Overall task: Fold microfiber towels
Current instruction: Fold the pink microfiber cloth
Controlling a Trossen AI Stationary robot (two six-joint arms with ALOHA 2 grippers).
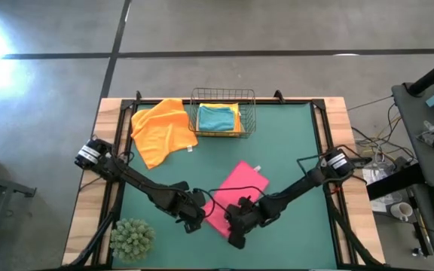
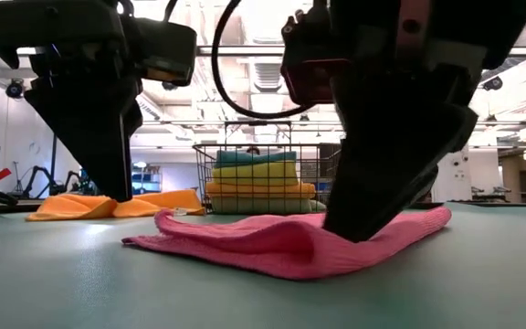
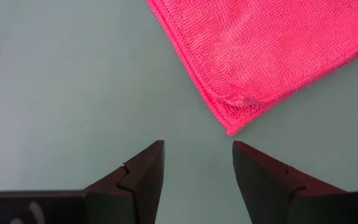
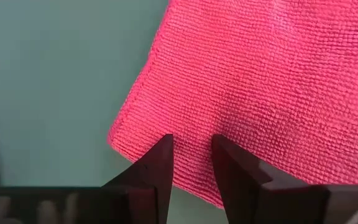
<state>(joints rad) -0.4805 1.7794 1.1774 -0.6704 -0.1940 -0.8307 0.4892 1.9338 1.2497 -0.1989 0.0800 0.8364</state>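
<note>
While the pink towel (image 1: 236,196) lies flat, the left gripper (image 3: 197,163) waits open just off its corner. The right gripper (image 4: 192,152) is half open over the near edge, holding nothing. The right alone should turn the towel straight on the mat, while the left stays clear.

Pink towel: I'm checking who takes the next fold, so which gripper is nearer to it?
Right. The right gripper sits over the pink towel, jaws at its edge. The left gripper hangs over bare mat just off the towel's corner, jaws open.
</note>
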